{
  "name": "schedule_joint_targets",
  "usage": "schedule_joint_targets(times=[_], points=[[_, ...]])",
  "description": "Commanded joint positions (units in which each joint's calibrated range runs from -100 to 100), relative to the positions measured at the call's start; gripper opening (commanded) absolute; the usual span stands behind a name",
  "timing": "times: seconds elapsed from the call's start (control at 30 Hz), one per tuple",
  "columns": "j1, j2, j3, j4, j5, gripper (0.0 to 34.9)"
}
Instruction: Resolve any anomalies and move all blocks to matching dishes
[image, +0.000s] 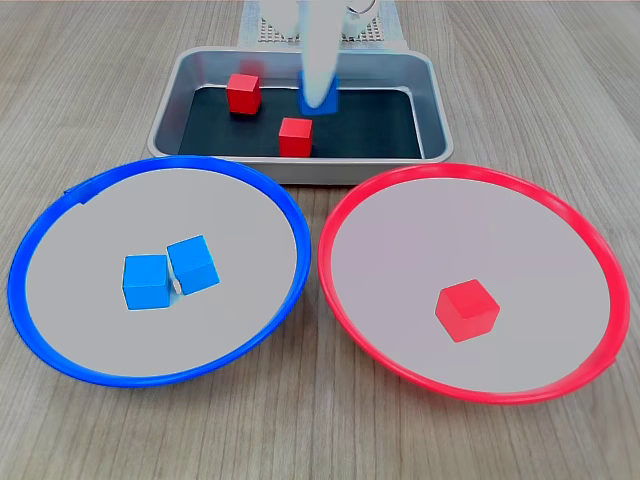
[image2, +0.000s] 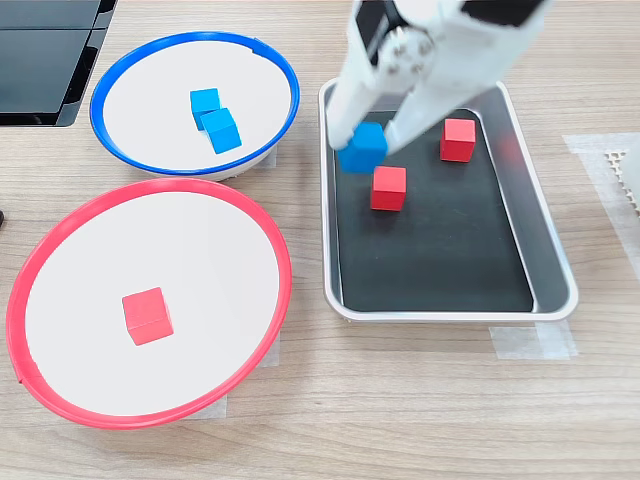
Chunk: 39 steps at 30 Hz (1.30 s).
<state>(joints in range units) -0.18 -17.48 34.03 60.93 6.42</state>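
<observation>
My white gripper (image2: 366, 138) (image: 320, 92) is shut on a blue block (image2: 362, 150) (image: 321, 101), held over the left part of the grey tray (image2: 556, 262) in the second exterior view. Two red blocks (image2: 458, 139) (image2: 388, 187) lie on the tray's dark bottom, seen in the first exterior view as one red block (image: 243, 93) and another (image: 295, 136). The blue-rimmed dish (image: 100, 210) (image2: 140, 75) holds two touching blue blocks (image: 147, 281) (image: 193, 264). The red-rimmed dish (image: 560, 250) (image2: 210, 250) holds one red block (image: 467, 310) (image2: 147, 315).
A black flat object (image2: 40, 50) lies at the second exterior view's top left. A white mesh base (image: 270, 32) stands behind the tray (image: 441, 112). Clear tape (image2: 530, 341) holds the tray's near edge to the wooden table.
</observation>
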Motion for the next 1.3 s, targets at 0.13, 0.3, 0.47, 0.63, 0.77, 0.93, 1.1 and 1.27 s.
schedule_joint_targets(times=[0.13,0.3,0.47,0.63,0.77,0.93,1.1,1.27], points=[[10.0,18.7,-24.9,-6.2,1.4,0.3],[13.1,27.3,-31.0,-9.4,4.2,1.1],[15.3,30.1,-31.9,-11.5,5.7,9.6],[16.0,27.6,-31.4,-8.8,6.0,19.8],[15.6,22.8,-31.8,-0.1,7.4,20.3],[14.5,12.6,-26.0,16.5,12.5,19.5],[11.8,5.1,-12.1,16.5,11.5,17.6],[9.4,8.0,-7.2,12.9,8.4,19.3]])
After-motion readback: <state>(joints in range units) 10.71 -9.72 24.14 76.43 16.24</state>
